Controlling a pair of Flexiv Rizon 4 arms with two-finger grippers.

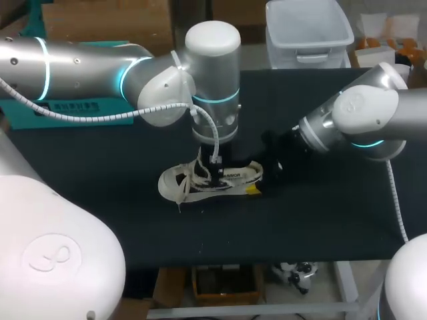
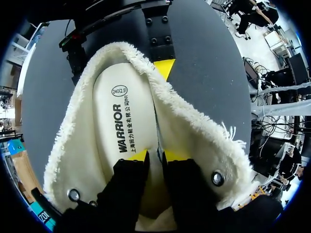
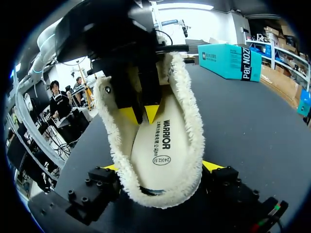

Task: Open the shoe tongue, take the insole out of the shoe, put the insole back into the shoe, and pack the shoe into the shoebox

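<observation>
Fleece-lined shoe [image 1: 200, 181]: pale, standing on its sole near the middle of the black counter [image 1: 320, 220]; toe toward my left, laces [image 1: 179, 190] loose over the front; woolly lining rings the opening
Insole [image 2: 119, 121]: cream and printed, inside the shoe; its heel part lies flat on the bottom; its fore part runs on under my left arm's fingertips
Left claw [image 2: 158, 156]: reaches down into the opening from above; yellow tips nearly together at the seam where insole meets side lining, not yet closed on what looks like the insole's edge
Right claw [image 3: 161, 166]: low at the back of the shoe, spread wide; one yellow tip on each side of the heel collar, both against it, so it grips the shoe and braces it
Teal box [image 1: 20, 113]: at the counter's far left, well apart from the shoe; probably the shoebox; I cannot tell whether it is open
Step in hand: taking the insole out, by my reading; nothing is lifted clear yet
How to do it well: once the tips have closed, draw the left claw up and back toward the heel, not straight up, so the fore part slides out rather than folding; go slowly, since a thin edge can slip from the tips; let the right claw press the heel down so the shoe does not rise with the insole
Risk: the tips may catch lining along with the insole; if the whole shoe lifts, release and pinch again further in
</observation>
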